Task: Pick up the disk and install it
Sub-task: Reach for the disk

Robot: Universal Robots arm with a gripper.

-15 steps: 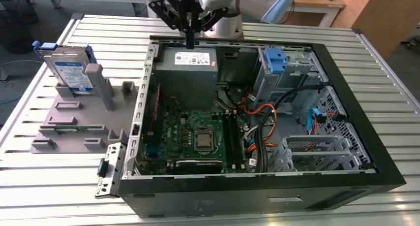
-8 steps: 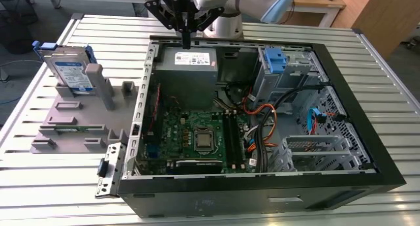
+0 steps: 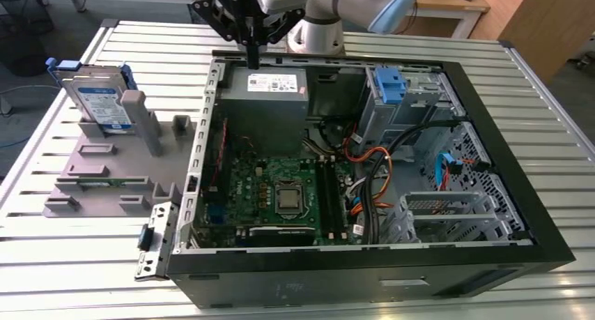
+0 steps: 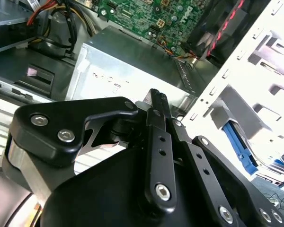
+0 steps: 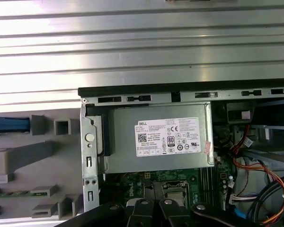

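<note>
Printed white sticker [image 5: 173,136] on power-supply box [image 5: 156,163]

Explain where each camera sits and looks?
Exterior view: off the arm, looking down on the open computer case and disk; arm and gripper show.
First wrist view: on the wrist, facing down onto the power supply; gripper shows.
Second wrist view: on the wrist, close behind the gripper.
All share gripper, power supply.

open computer case [image 5: 180,90] on ribbed metal worktop [image 5: 132,47] | grey power-supply box [image 5: 156,163], white sticker, against case wall | green motherboard [image 5: 184,179] beside it | grey fixture [image 5: 38,153] outside case | end effector [image 5: 154,215] above power-supply box
</note>
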